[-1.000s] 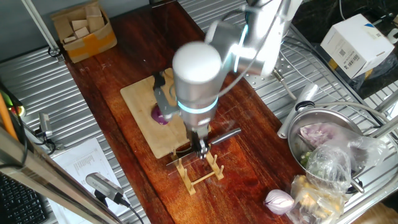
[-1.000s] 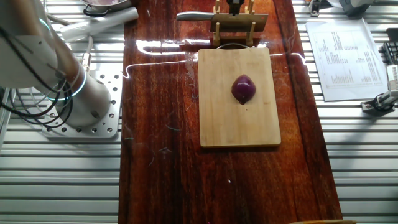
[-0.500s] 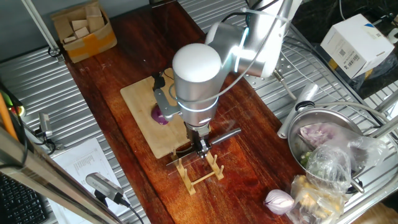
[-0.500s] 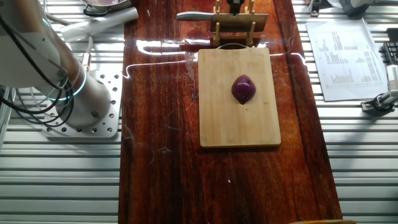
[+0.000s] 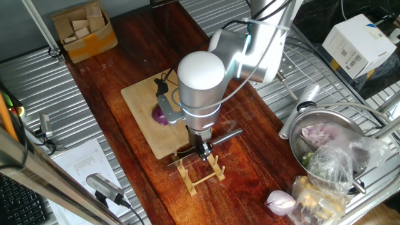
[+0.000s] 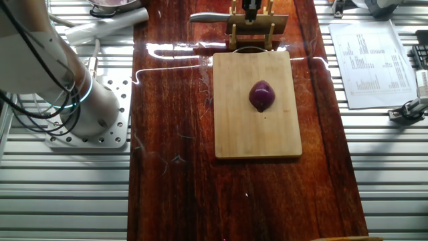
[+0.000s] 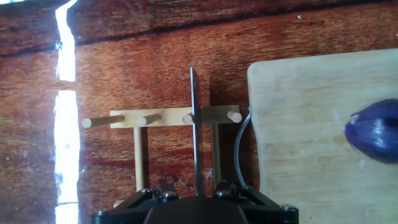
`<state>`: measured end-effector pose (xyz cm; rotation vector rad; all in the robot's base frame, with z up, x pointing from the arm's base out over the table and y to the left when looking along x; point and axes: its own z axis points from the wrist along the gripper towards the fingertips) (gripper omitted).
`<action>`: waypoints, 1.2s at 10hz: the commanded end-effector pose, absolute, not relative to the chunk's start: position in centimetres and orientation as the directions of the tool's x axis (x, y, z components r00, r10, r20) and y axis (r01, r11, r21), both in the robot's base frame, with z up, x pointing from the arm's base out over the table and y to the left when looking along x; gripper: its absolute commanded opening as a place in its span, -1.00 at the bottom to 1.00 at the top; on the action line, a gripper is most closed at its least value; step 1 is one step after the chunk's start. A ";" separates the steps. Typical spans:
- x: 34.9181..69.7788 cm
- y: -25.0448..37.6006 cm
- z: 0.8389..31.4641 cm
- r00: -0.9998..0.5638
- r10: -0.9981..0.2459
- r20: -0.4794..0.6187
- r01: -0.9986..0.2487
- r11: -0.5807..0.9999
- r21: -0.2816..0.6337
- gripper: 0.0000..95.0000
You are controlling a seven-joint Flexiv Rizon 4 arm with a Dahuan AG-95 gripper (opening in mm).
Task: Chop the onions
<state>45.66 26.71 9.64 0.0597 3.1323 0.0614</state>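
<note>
The small dark purple onion lies on the wooden cutting board; it also shows in the other fixed view and at the right edge of the hand view. A knife with a silver handle rests in a wooden peg rack beside the board. My gripper is down over the rack, astride the knife. In the hand view the knife's thin spine runs between the jaws. The fingertips are hidden, so I cannot tell whether they grip it.
A pale pink-white onion lies at the front right by a metal bowl and bagged vegetables. A cardboard box of wooden blocks stands at the back left. The arm's base and a paper sheet flank the wooden strip.
The arm's upper links have shifted slightly to the right. The gripper stays over the knife rack. The onion and the knife have not moved.
</note>
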 end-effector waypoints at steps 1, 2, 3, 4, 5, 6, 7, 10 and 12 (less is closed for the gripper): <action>45.7 26.7 9.7 -0.999 0.039 -0.011 0.039 0.999 0.036 -0.20; 45.7 26.7 9.7 -0.999 0.027 -0.018 0.026 0.999 0.028 -0.20; 45.7 26.8 9.5 -0.999 0.020 -0.025 0.019 0.999 0.025 -0.20; 45.8 27.0 9.4 -1.000 0.013 -0.024 0.012 1.000 0.018 -0.20; 45.8 27.1 9.1 -1.000 0.010 -0.020 0.010 1.000 0.009 -0.20; 45.7 27.1 8.8 -1.000 0.005 -0.020 0.005 1.000 0.004 -0.20; 45.6 27.0 8.7 -1.000 0.000 -0.021 0.000 1.000 0.003 -0.20; 45.6 26.9 7.9 -0.999 -0.034 -0.019 -0.034 0.999 -0.010 -0.20; 45.7 26.9 7.5 -0.999 -0.041 -0.019 -0.040 0.999 -0.010 -0.20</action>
